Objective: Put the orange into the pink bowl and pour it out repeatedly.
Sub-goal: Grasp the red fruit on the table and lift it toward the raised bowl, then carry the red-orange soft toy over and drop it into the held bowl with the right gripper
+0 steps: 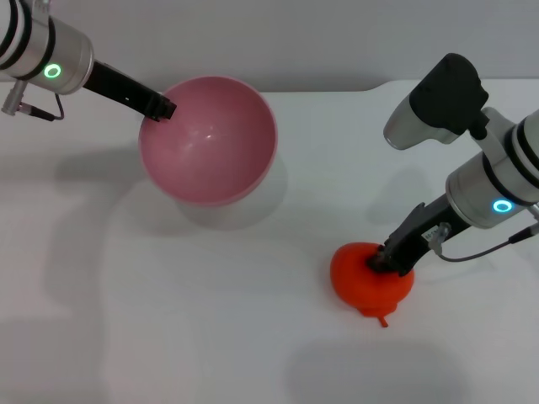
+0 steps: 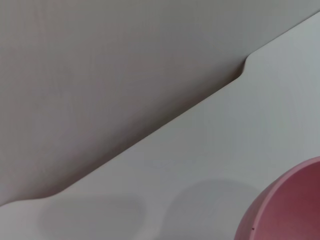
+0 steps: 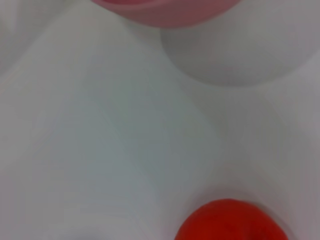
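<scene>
The pink bowl (image 1: 210,139) is in the head view at the upper left, empty, its opening tilted up toward the camera. My left gripper (image 1: 160,108) is shut on its far-left rim and holds it just above the table, with a shadow under it. The bowl's edge also shows in the left wrist view (image 2: 290,210) and the right wrist view (image 3: 165,12). The orange (image 1: 366,286) lies on the table at the right, its stem pointing to the front. My right gripper (image 1: 389,259) is closing on its upper right side. The orange also shows in the right wrist view (image 3: 230,222).
The white table (image 1: 253,320) spreads around both things. Its back edge, with a notch (image 2: 244,65), runs behind the bowl against a grey wall. Bare table lies between the bowl and the orange.
</scene>
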You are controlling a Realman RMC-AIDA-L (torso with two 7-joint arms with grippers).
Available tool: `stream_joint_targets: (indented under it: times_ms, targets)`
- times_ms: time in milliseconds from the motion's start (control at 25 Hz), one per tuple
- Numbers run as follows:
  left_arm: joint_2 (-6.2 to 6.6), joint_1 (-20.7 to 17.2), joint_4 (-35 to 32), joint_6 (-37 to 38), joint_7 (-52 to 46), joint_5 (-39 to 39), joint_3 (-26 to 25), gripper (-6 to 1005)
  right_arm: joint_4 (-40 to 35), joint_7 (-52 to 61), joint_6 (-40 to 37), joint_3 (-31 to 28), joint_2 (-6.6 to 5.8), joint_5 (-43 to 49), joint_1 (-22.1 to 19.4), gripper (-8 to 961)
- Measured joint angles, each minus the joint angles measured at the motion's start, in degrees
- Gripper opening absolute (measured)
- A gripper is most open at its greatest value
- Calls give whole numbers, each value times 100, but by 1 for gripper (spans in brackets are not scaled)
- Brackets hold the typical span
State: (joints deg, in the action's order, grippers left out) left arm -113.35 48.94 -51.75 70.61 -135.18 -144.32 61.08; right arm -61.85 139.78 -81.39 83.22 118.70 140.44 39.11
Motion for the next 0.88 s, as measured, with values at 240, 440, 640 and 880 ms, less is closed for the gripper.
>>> stream_joint_targets:
  times_ms: [240, 440, 640, 880]
  targets:
    - [-12, 2, 5, -22, 0, 1, 0, 43, -100, -2, 104, -63, -7, 17, -22, 91]
    - [-26, 24, -1, -22, 0, 2, 21, 43, -1094, 48, 197, -570, -7, 26, -368, 53]
    - [-34, 55, -2, -21, 0, 1, 62, 43, -2665, 148, 289, -986, 36, 20, -743, 50]
    - [-96, 145, -7, -20, 0, 0, 151, 43, -3919, 170, 446, -932, 83, -66, -780, 50]
